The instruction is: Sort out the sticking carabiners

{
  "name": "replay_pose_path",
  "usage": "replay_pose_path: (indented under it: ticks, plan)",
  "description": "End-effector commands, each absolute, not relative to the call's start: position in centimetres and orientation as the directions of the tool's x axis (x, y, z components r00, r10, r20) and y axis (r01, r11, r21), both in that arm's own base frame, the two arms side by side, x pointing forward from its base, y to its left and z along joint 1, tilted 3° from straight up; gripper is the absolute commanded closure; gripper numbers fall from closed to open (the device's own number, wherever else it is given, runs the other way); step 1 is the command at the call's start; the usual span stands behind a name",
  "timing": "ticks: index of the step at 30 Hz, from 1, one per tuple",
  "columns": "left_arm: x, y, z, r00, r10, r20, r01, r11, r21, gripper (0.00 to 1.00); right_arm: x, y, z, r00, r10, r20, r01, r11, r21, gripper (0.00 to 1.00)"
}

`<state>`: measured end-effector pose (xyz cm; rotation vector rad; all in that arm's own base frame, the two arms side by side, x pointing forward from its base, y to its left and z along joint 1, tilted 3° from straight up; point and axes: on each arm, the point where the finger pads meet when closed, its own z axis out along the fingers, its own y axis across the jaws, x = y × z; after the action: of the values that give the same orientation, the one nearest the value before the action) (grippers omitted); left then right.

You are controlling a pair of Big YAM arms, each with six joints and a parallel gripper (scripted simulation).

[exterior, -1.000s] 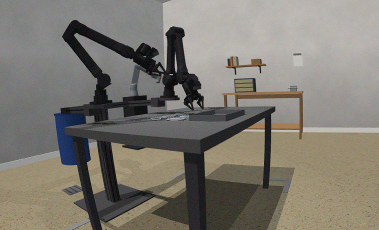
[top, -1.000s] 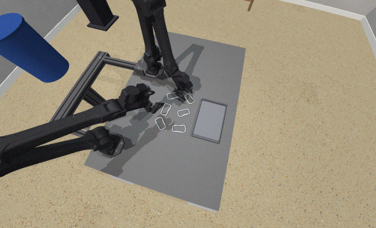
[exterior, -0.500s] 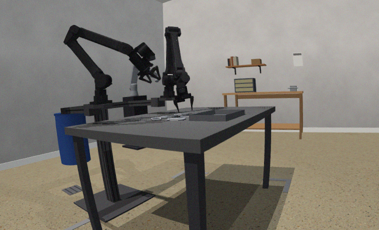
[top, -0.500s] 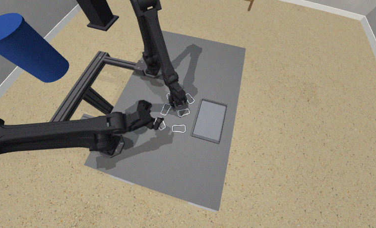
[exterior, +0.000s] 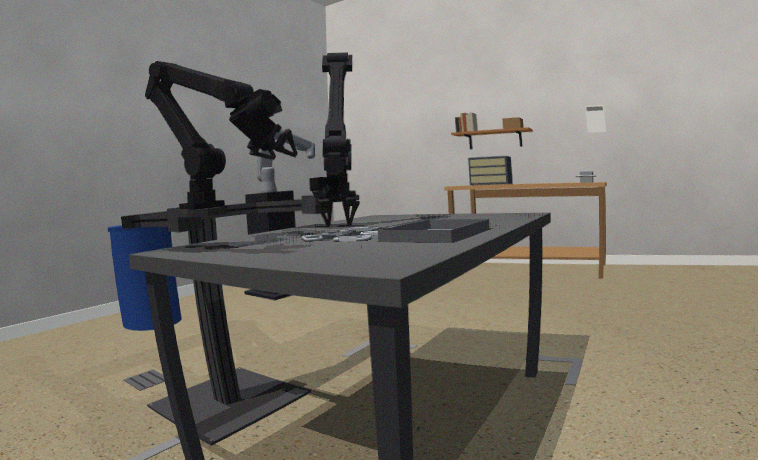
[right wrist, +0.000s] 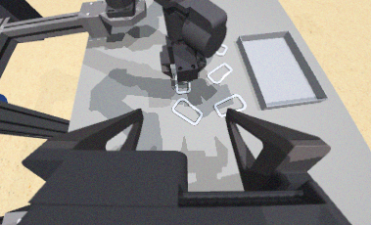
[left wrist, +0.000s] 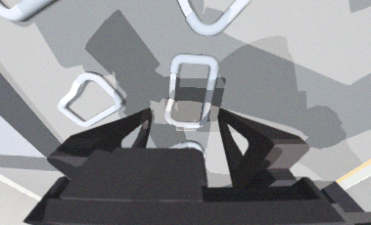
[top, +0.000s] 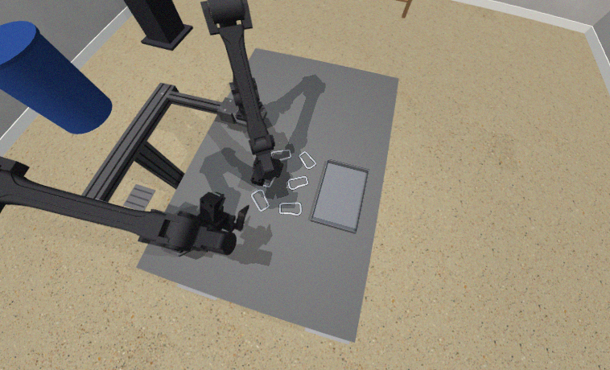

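Observation:
My left gripper (top: pixel 268 182) (exterior: pixel 339 223) (left wrist: pixel 184 112) is open, low over the table. A silver carabiner (left wrist: pixel 196 59) (right wrist: pixel 183 93) lies flat between and just beyond its fingertips, largely hidden in the top view. Another carabiner (top: pixel 282 158) (left wrist: pixel 193 144) is partly hidden behind this gripper in the left wrist view. Other carabiners (top: pixel 255 203) (top: pixel 289 214) (top: pixel 298 187) (top: pixel 305 152) lie around it. My right gripper (exterior: pixel 283 153) (right wrist: pixel 184 112) is open and empty, higher above the table. The grey tray (top: pixel 319 191) (exterior: pixel 408 234) (right wrist: pixel 250 70) holds nothing. Gate condition cannot be told.
The table (top: pixel 316 275) (exterior: pixel 268 271) carries all the carabiners and the tray. The arms' dark frame (top: pixel 128 137) stands along its edge. The left arm (top: pixel 243 73) reaches over the table, and its gripper is close to several carabiners. A blue bin (top: pixel 55 82) stands beyond the frame.

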<state>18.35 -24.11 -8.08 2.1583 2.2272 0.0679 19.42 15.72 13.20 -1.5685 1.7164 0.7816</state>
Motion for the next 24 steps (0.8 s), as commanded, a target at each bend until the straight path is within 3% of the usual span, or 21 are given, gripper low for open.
replay_pose_path:
  ticks: [1, 24]
  plan:
    - [18.2, -25.2, -8.0, 0.037, 0.999, 0.022, 0.998, -0.038, 0.046, 0.17, 20.1, 15.3, 15.8, 0.075, -0.569, -0.819, -0.994, 0.02, -0.104, 0.0]
    - [18.8, -26.4, -9.1, 0.038, 0.999, 0.009, 0.998, -0.038, 0.053, 0.17, 19.8, 15.2, 16.4, 0.033, -0.531, -0.847, -0.997, 0.043, -0.066, 0.0]
